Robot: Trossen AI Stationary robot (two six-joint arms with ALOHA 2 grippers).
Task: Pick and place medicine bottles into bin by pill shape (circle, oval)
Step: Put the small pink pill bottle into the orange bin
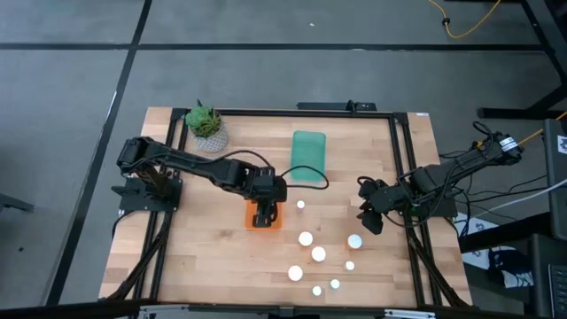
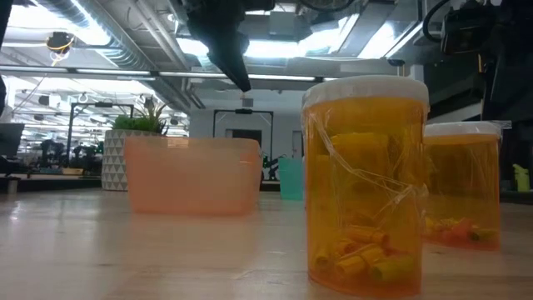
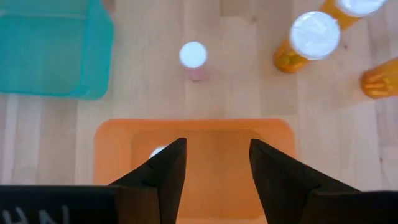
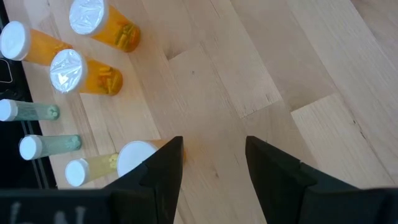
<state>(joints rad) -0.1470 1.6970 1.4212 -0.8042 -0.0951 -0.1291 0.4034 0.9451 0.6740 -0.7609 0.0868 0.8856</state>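
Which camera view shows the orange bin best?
The left wrist view: the orange bin fills it, seen from above, open. The high view shows it mostly covered by the left gripper; the low view only its side.

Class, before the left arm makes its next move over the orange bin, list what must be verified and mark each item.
1. Left gripper above the orange plastic bin: ok.
2. Its jaws open, nothing between them: ok.
3. A white-capped bottle already in that bin: ok, cap partly hidden.
4. Small white-capped pink bottle upright, apart from the bin: ok.
5. Teal bin unobstructed: ok.
6. Pill shapes inside remaining bottles: cannot tell.
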